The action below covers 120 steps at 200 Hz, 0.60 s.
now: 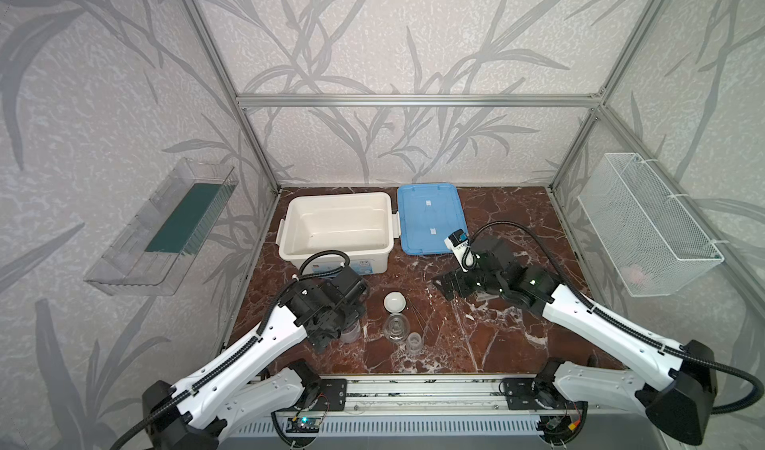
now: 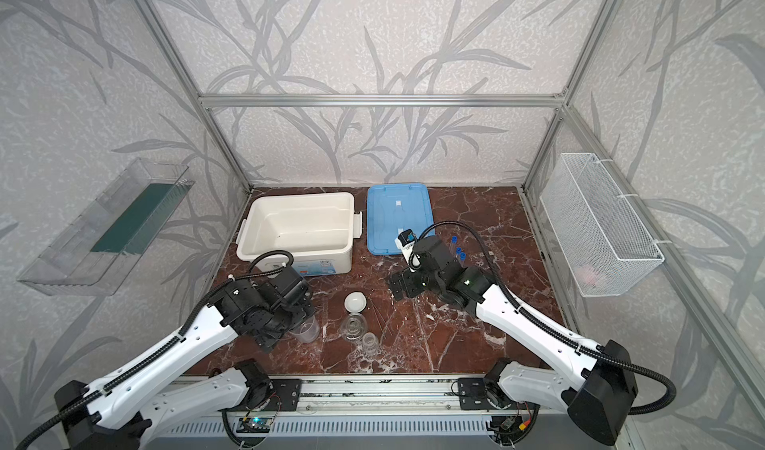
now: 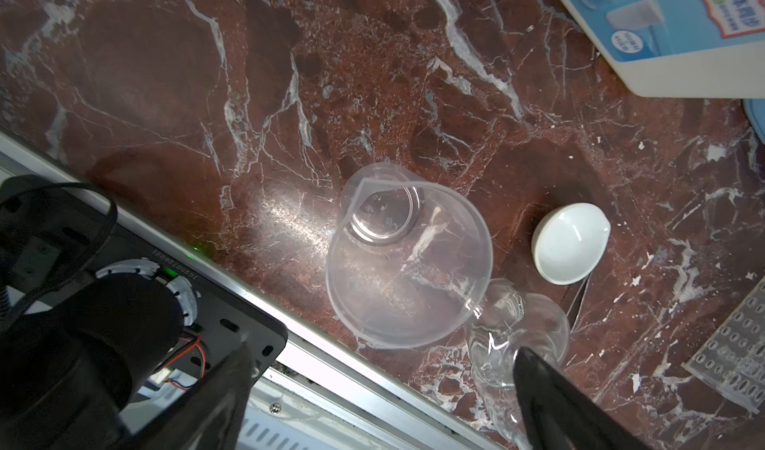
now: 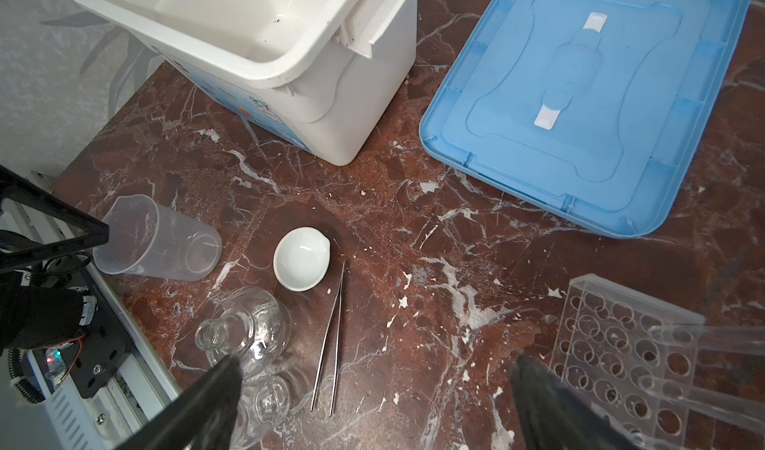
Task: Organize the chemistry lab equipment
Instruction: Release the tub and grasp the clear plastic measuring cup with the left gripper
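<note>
Lower centre of a top view: white dish (image 2: 355,302), clear flask (image 2: 354,328), small beaker (image 2: 369,341) stand clustered; larger translucent beaker (image 2: 307,331) left; blue-capped tubes (image 2: 454,243) right.
</note>
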Available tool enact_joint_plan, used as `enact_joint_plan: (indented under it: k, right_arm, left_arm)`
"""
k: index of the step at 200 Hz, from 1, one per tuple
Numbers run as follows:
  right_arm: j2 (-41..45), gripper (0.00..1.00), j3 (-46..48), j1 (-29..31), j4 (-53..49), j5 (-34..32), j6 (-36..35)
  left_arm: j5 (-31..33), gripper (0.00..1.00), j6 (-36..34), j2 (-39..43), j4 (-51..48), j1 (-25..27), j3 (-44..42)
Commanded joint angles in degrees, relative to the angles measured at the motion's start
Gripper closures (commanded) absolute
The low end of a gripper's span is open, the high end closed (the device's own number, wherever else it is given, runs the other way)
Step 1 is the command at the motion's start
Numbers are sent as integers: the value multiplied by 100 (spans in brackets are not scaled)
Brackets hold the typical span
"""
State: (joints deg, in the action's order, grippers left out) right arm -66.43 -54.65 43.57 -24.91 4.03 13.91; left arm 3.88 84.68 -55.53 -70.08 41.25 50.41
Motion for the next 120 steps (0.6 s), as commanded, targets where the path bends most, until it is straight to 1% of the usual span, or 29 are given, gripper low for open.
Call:
enact_joint_plan:
  k: [1, 22, 53, 87, 120]
  right_arm:
    - [-1, 1, 76, 37, 167, 67, 70]
    - [-8, 1, 121, 46, 217, 68, 85]
    - [-27, 1, 142, 46, 236, 53, 83]
    - [-27, 1, 165, 46, 275, 45, 91]
    - [-62, 1, 174, 44, 322, 58, 107]
  left_arm:
    - [184, 1, 260, 33, 275, 24, -53]
    - [129, 1, 192, -47, 545, 23, -102]
    - [-106, 1, 354, -282, 668, 23, -327]
    - [212, 1, 365, -289, 549, 23, -289]
    - [158, 1, 347, -486, 800, 14, -450]
